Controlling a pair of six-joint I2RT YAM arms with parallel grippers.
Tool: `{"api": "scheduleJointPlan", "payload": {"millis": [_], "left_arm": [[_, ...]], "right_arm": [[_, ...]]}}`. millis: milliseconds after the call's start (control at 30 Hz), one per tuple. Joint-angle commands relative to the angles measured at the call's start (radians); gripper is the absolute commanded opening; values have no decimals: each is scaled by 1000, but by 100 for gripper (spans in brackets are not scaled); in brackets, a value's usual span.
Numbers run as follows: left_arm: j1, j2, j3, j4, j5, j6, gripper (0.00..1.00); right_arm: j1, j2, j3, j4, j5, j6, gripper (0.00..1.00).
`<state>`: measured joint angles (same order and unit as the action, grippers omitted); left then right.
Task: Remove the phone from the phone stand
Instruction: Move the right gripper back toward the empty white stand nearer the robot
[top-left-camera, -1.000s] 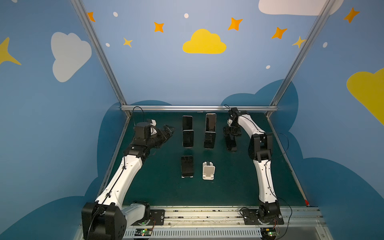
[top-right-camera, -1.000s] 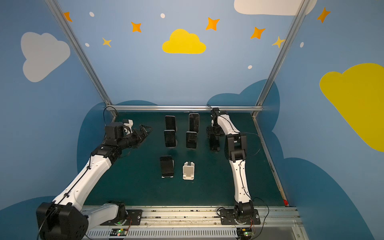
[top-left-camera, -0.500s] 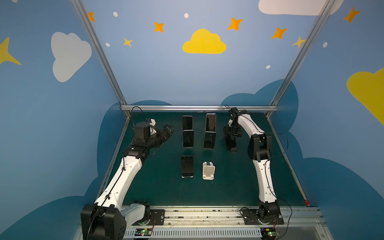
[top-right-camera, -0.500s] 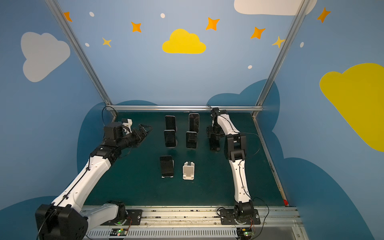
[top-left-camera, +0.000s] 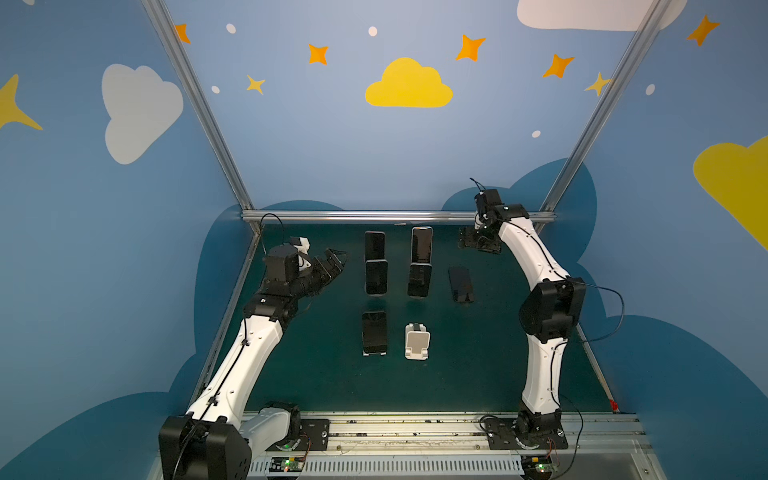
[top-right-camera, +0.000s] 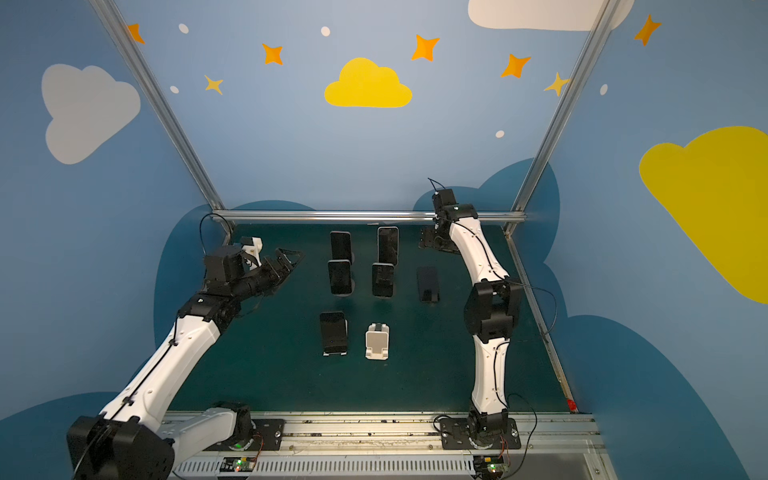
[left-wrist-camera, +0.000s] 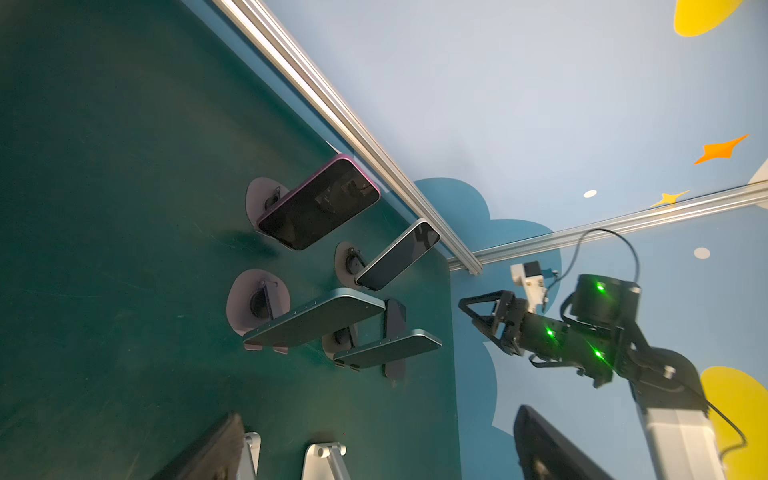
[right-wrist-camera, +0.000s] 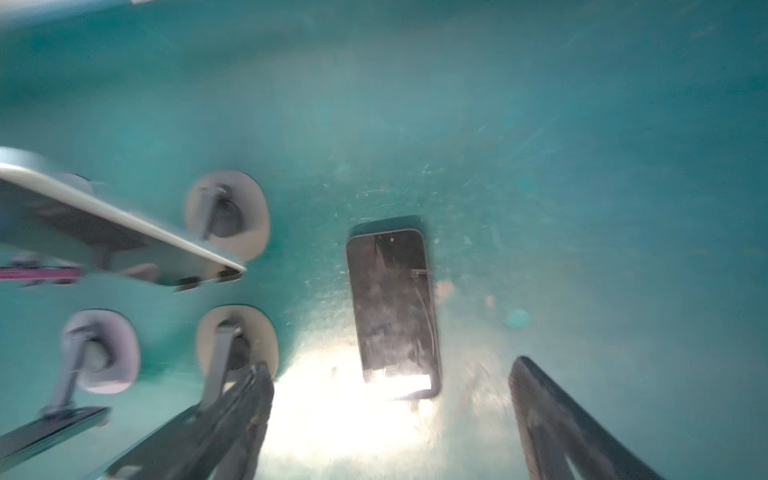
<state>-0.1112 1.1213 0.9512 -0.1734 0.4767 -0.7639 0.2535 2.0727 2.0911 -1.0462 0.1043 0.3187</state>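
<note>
The phone (right-wrist-camera: 392, 307) lies flat on the green table (right-wrist-camera: 582, 166). The right gripper (right-wrist-camera: 388, 365) hangs above it, spread wide, not touching.

The white-and-black left arm (top-left-camera: 253, 353) is raised with its black left pincer (top-left-camera: 336, 259) spread wide and empty, while the matching right arm (top-left-camera: 540, 361) reaches far back, its right pincer (top-left-camera: 478, 246) aimed downward, jaws apart.
</note>
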Motion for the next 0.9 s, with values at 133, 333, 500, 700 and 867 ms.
{"api": "scheduleJointPlan", "payload": {"millis": [133,333,500,700,867], "left_arm": [[3,-40,-9,18,-24,-16,100],[-8,-53,-17,29,-20,-34,100],[-48,-40,-12,19,-20,-24,100],[-103,-14,-7,10,-19,-10,100],[-128,-3,0,-3,-22,1,100]], "right_arm": [[62,-264,-321,151,82,85,90],[157,-558,-655,262,151,133,90],[279,-813,-886,283,185,214,90],[497,-1026,-1132,359,205,371,90],[725,-1015,-1180,396,273,541,90]]}}
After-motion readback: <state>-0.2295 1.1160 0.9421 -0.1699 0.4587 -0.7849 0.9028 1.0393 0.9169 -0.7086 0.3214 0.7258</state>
